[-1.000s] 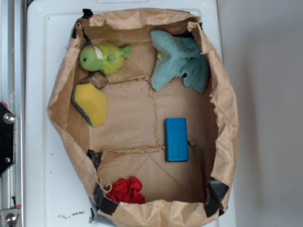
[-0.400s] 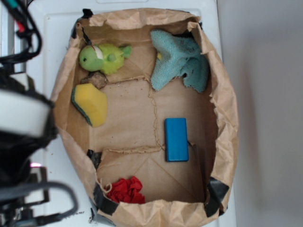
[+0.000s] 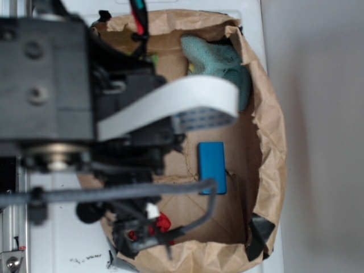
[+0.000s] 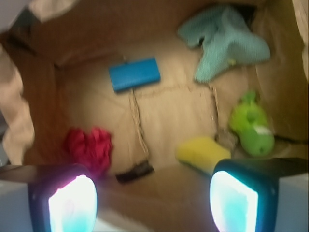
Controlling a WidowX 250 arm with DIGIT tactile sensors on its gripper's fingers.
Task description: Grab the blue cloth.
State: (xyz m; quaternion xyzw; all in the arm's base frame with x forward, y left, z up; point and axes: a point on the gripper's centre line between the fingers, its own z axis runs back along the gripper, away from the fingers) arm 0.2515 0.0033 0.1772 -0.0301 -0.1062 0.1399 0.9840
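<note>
Our arm has swung in over the paper bag (image 3: 267,131), which stood clear a second ago, so the approach has begun. The gripper (image 4: 153,195) hangs spread and empty, well apart from the blue cloth (image 4: 224,41), untouched in the far corner.

no text, label, brand or number can be read anywhere in either view; both are too blurred for lettering.

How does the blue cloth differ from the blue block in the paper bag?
The blue cloth is pale teal, soft and irregularly folded; the blue block is bright blue, smooth and rectangular. The cloth looks larger than the block. The cloth lies in a corner, the block nearer the middle. Both rest untouched on the bag floor.
</note>
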